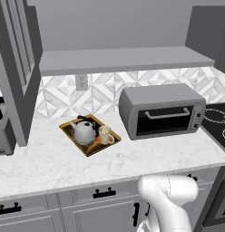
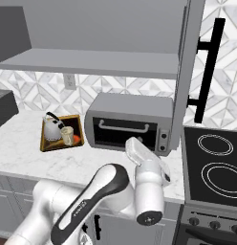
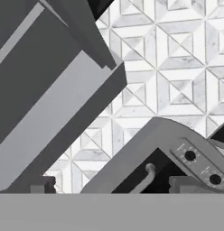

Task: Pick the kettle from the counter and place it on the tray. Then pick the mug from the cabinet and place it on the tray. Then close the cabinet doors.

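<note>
Left base view: the tray (image 1: 88,146) is seen on the white counter (image 1: 51,165), left of the toaster oven (image 1: 162,110). The kettle (image 1: 84,132) is set on the tray, dark handle on top. The mug (image 1: 105,135) is placed on the tray too, just right of the kettle, touching or nearly touching it. The cabinet shelf (image 1: 123,59) is seen above the tiled wall (image 1: 64,97). One cabinet door (image 1: 14,59) is swung open at the left. Drawers (image 1: 100,199) with black handles are seen under the counter. A stove top (image 1: 218,120) is seen at the far right.

Right base view: the tray (image 2: 47,143) is seen at the left on the counter (image 2: 39,160), with the kettle (image 2: 53,128) and mug (image 2: 67,136) on it, mug nearer and to the right. The toaster oven (image 2: 130,122) is seen at centre. The other cabinet door (image 2: 187,72) is swung open at the right, its black bar handle (image 2: 209,67) facing the stove top (image 2: 216,162). The shelf (image 2: 91,62) is seen bare of the mug.

Hand view: the gripper (image 3: 114,185) is pointed at the tiled wall (image 3: 168,58), rolled to one side. The fingertips (image 3: 41,185) are spread wide apart at the bottom edge, nothing held between them. The toaster oven (image 3: 154,153) is seen low right, the cabinet underside (image 3: 55,90) upper left.
</note>
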{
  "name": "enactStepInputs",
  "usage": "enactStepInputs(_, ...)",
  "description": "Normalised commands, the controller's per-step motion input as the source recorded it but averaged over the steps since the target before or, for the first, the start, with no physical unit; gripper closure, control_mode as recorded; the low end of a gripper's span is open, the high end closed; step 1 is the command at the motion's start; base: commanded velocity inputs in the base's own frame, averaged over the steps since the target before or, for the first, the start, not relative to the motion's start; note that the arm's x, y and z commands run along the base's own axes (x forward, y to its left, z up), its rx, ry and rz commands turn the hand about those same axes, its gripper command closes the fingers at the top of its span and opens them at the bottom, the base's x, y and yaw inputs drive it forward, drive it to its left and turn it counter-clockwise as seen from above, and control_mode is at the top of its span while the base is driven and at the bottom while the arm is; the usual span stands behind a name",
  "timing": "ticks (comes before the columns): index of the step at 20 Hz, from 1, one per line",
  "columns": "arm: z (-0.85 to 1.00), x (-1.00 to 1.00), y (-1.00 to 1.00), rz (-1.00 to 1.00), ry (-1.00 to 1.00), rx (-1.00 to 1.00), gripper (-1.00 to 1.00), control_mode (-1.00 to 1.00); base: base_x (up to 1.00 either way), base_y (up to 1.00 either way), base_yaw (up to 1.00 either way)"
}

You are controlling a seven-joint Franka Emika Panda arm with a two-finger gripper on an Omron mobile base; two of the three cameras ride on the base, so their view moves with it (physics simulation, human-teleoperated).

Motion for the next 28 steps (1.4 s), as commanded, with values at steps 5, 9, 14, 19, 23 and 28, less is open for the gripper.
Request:
enactStepInputs(5,-0.01,0.29,-0.64,0.04,-0.13,0.12,-1.0,-1.0,0.0,0.0,0.0)
enactStepInputs(9,0.0,0.31,-0.65,0.09,-0.09,0.14,-1.0,-1.0,0.0,0.0,0.0)
enactStepInputs(14,-0.01,0.23,-0.59,0.14,-0.09,0.14,-1.0,-1.0,0.0,0.0,0.0)
enactStepInputs(19,-0.13,0.0,-0.35,0.1,-0.09,0.11,-1.0,-1.0,0.0,0.0,0.0)
enactStepInputs(23,0.01,0.0,-0.26,0.03,0.01,0.08,-1.0,-1.0,0.0,0.0,0.0)
enactStepInputs(28,0.06,0.01,-0.33,0.06,0.01,0.05,-1.0,-1.0,0.0,0.0,0.0)
